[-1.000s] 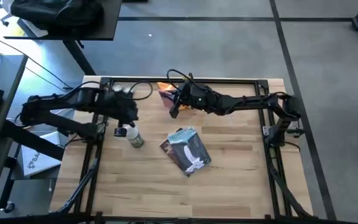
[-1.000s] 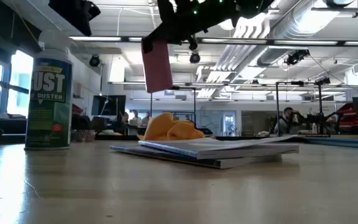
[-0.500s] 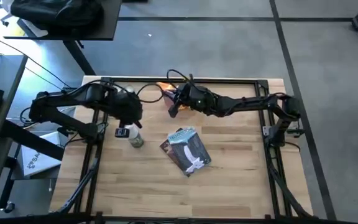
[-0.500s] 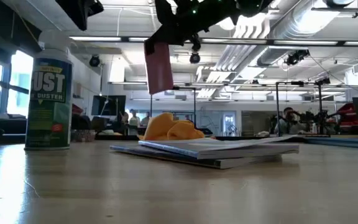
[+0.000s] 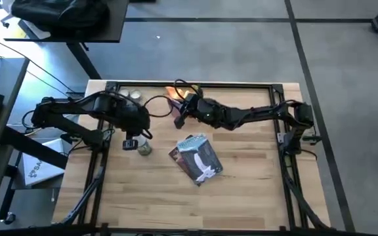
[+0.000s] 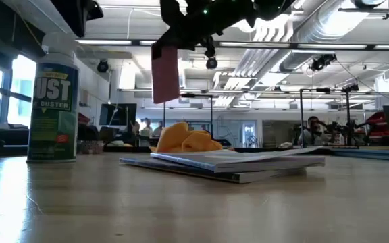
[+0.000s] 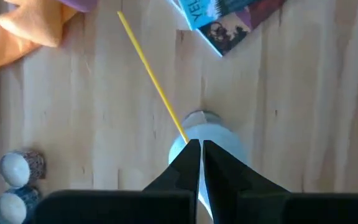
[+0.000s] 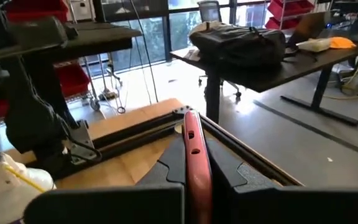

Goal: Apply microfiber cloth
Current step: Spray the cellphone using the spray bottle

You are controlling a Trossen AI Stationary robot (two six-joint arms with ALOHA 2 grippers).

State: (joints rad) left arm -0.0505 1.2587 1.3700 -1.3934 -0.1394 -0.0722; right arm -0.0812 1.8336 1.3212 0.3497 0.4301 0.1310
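Since a second ago the left claw (image 5: 131,141) has slid over the duster can (image 5: 144,148). From above, the right claw (image 5: 180,115) grasps a pink phone (image 5: 176,112); the microfiber cloth (image 5: 174,92) lies just behind it on the worktop (image 5: 241,190). At table height, the can reads "UST DUSTER"; the cloth sits behind a booklet (image 6: 228,164). The left wrist camera shows clenched fingers (image 7: 188,163).
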